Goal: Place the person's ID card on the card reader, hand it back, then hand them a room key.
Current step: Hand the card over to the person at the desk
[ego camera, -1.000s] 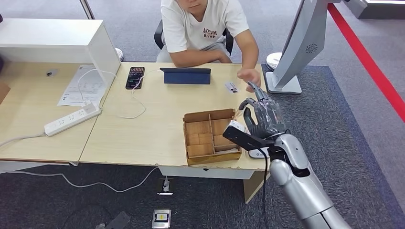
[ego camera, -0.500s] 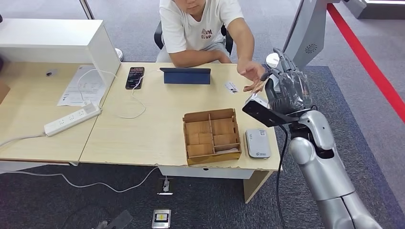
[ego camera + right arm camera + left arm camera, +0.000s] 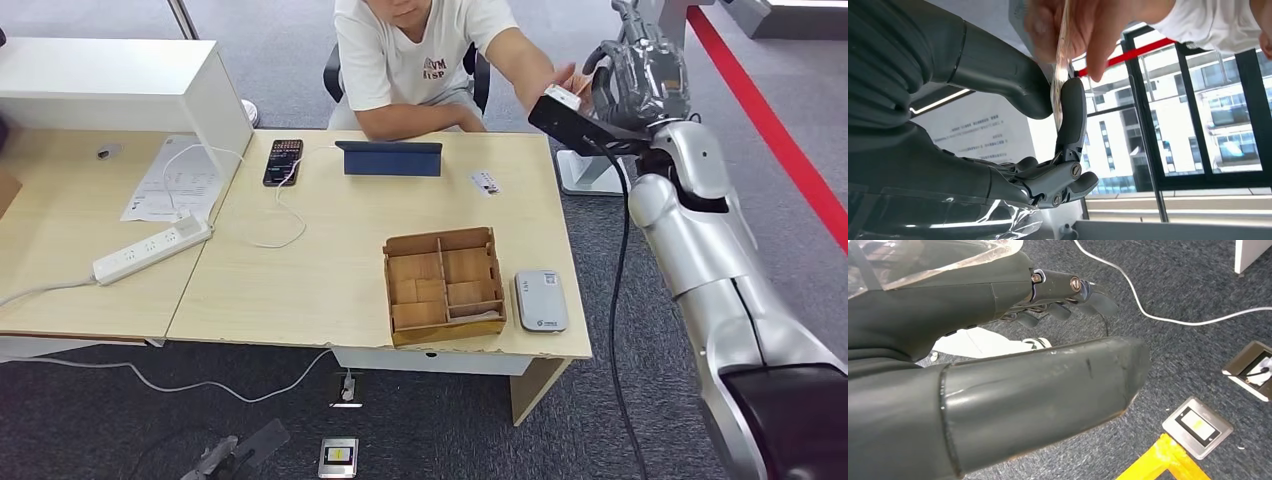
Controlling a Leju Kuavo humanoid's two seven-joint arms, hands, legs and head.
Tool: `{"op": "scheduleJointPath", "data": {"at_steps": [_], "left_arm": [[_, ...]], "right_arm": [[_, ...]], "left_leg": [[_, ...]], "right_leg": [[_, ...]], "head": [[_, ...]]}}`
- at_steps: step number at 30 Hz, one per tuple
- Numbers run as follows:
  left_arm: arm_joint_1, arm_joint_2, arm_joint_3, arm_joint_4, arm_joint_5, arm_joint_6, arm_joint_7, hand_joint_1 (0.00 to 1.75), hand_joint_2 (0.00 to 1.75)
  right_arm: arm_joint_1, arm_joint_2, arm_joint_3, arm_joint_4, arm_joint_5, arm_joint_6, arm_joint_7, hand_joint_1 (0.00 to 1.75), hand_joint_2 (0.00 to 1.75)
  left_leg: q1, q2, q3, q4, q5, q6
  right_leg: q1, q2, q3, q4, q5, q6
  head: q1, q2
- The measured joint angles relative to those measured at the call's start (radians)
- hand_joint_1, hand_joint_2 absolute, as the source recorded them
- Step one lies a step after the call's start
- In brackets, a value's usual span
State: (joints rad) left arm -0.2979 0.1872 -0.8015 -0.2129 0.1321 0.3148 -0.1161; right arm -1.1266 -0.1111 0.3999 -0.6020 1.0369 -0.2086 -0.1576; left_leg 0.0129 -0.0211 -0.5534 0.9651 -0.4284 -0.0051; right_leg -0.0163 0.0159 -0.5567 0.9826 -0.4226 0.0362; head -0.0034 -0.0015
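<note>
My right hand is raised high beyond the table's far right corner, level with the seated person's outstretched hand. In the right wrist view its thumb and a finger pinch a thin room key card, seen edge-on. The person's fingers grip the same card at its other end. A grey card reader lies on the table's near right corner with nothing on it. A small white ID card lies on the table near the person. My left hand hangs above the carpet, holding nothing.
A wooden compartment box stands beside the reader. A tablet, a phone, papers and a power strip lie further left. A white stand's base sits beyond the table's right end.
My right hand has risen from the wooden box up and away toward the person, carrying the card. The person's hand has lifted off the table to meet it and now grips the card.
</note>
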Motion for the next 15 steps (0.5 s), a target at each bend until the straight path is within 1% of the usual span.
{"op": "scheduleJointPath", "data": {"at_steps": [7,8,9,11,12,13,15], "left_arm": [[0.001,0.008,0.0,0.0,0.006,-0.001,0.002,0.0,0.0],[0.001,0.009,0.0,0.0,0.006,-0.001,0.002,0.0,0.0],[0.002,0.01,0.0,0.0,0.006,-0.001,0.002,0.0,0.0],[0.002,0.011,0.0,0.0,0.006,-0.001,0.002,0.0,0.0],[0.003,0.012,0.0,0.0,0.006,-0.001,0.002,0.0,0.0],[0.003,0.012,0.0,0.0,0.006,-0.001,0.002,0.0,0.0],[0.004,0.013,0.0,0.0,0.006,0.0,0.002,0.0,0.0]], "right_arm": [[-0.007,0.03,0.01,0.098,0.014,0.004,0.01,1.75,1.75],[-0.006,0.033,0.011,0.107,0.014,0.004,0.01,1.53,1.75],[-0.006,0.036,0.013,0.114,0.014,0.004,0.009,1.15,1.75],[-0.007,0.041,0.015,0.128,0.014,0.003,0.008,0.27,1.75],[-0.008,0.043,0.016,0.134,0.014,0.002,0.007,0.06,1.75],[-0.008,0.045,0.017,0.14,0.014,0.0,0.007,0.0,1.75],[-0.009,0.048,0.018,0.152,0.013,-0.005,0.007,0.0,1.75]], "left_leg": [[0.0,0.0,0.0,0.0,0.0,0.0],[0.0,0.0,0.0,0.0,0.0,0.0],[0.0,0.0,0.0,0.0,0.0,0.0],[0.0,0.0,0.0,0.0,0.0,0.0],[0.0,0.0,0.0,0.0,0.0,0.0],[0.0,0.0,0.0,0.0,0.0,0.0],[0.0,0.0,0.0,0.0,0.0,0.0]], "right_leg": [[0.0,0.0,0.0,0.0,0.0,0.0],[0.0,0.0,0.0,0.0,0.0,0.0],[0.0,0.0,0.0,0.0,0.0,0.0],[0.0,0.0,0.0,0.0,0.0,0.0],[0.0,0.0,0.0,0.0,0.0,0.0],[0.0,0.0,0.0,0.0,0.0,0.0],[0.0,0.0,0.0,0.0,0.0,0.0]], "head": [[0.0,0.0],[0.0,0.0],[0.0,0.0],[0.0,0.0],[0.0,0.0],[0.0,0.0],[0.0,0.0]]}}
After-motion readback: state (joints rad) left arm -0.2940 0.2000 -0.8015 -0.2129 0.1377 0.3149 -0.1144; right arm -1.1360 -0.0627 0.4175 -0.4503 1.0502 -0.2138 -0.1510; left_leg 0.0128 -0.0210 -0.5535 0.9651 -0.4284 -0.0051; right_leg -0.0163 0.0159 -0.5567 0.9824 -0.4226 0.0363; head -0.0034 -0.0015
